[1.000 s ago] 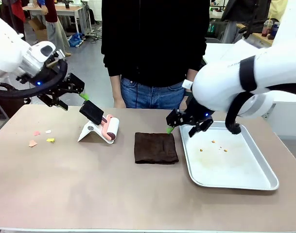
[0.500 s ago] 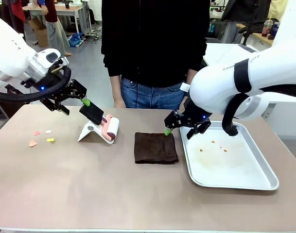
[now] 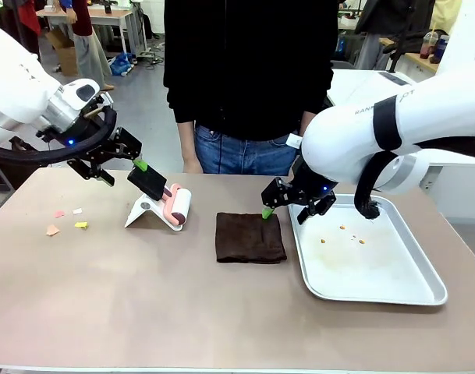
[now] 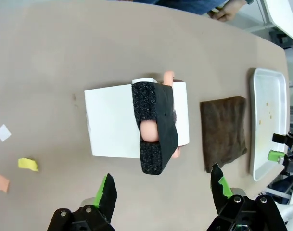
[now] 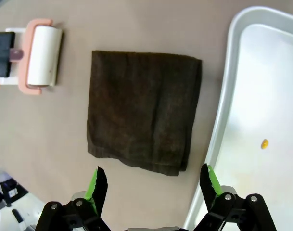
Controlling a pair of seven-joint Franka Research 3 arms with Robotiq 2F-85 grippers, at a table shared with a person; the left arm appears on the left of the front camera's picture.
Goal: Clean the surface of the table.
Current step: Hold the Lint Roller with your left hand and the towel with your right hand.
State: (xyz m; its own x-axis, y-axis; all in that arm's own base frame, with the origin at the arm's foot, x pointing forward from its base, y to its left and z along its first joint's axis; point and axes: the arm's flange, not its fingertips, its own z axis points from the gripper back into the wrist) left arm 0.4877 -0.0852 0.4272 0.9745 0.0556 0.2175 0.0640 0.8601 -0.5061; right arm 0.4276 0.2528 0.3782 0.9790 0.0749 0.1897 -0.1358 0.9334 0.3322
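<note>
The brownish table [image 3: 143,304] carries several paper scraps [image 3: 52,230] at its left, yellow, orange and white [image 4: 28,164]. A lint roller [image 3: 177,206] with a black handle [image 4: 155,125] rests on a white stand. My left gripper [image 3: 118,167] hovers open just left of that handle, which lies ahead between its spread fingers [image 4: 161,183]. A folded brown cloth [image 3: 250,238] lies mid-table. My right gripper [image 3: 285,212] hangs open over the cloth's far right corner, with the cloth [image 5: 144,110] below its open fingers [image 5: 153,175].
A shallow silver tray [image 3: 377,273] with a few crumbs sits right of the cloth, its rim [image 5: 223,110] close to my right gripper. A person in a black top [image 3: 249,78] stands at the far edge. The table's near half is bare.
My left gripper has moved right and down toward the roller's handle. My right gripper has barely moved, still over the cloth's edge. Both stay open.
</note>
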